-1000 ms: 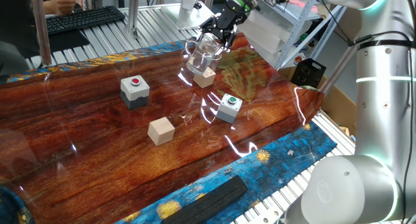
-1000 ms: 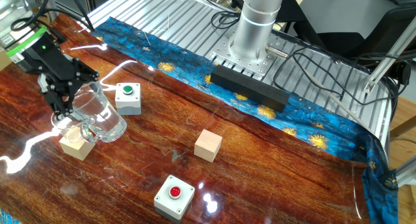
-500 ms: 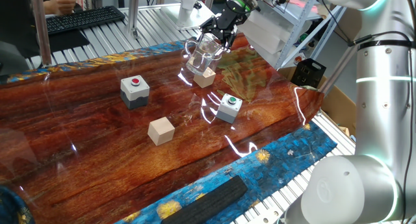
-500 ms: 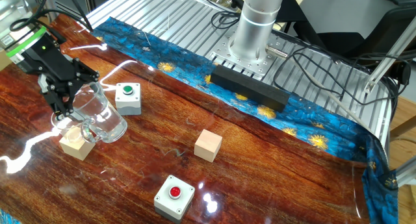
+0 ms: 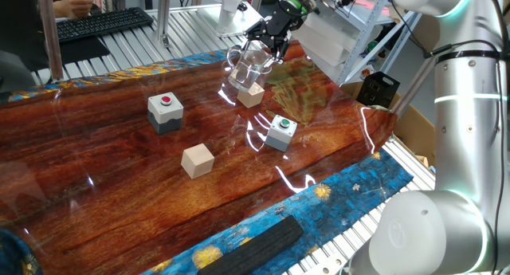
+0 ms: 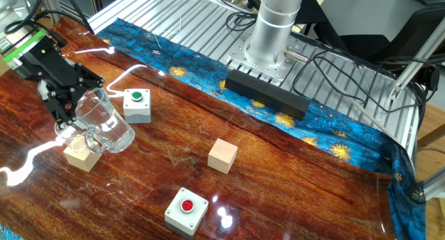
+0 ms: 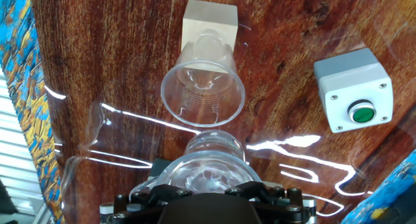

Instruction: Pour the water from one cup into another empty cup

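While the tool (image 6: 69,104) is gripping the glass mug (image 6: 104,122) and tipping it above the worktop (image 6: 278,184), the smaller clear cup (image 7: 203,87) is waiting just below; pouring seems underway, water too faint to confirm.

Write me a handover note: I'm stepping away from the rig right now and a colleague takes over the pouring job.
Gripper: closed on the glass mug, which is held off the table and tilted.
Things: the small clear cup stands upright on a wooden cube, just ahead of the mug in the hand view.
Done: mug picked up, brought to the cup, tilt begun.
Unclear: the water cannot be made out in either vessel, so I can't tell whether any has poured.
Left: check the pour, finish it, set the mug down.
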Controlling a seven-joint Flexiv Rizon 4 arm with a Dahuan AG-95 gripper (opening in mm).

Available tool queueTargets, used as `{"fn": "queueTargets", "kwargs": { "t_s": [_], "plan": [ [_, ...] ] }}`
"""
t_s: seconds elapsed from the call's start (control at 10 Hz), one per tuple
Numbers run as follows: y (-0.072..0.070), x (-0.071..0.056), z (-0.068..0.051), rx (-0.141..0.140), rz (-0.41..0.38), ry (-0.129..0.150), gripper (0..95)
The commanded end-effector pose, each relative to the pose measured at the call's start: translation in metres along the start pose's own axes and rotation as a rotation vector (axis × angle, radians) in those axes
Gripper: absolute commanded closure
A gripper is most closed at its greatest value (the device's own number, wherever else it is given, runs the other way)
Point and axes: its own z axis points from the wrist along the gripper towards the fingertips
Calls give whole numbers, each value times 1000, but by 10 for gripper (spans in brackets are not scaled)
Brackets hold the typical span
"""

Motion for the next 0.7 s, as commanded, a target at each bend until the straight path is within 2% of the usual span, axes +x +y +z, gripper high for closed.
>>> {"fn": "queueTargets", "kwargs": {
  "t_s": [0.1, 0.7],
  "plan": [
    [0, 0, 1, -3, -2, 4, 950],
    [0, 0, 2, -4, -6, 28, 950]
  ]
}}
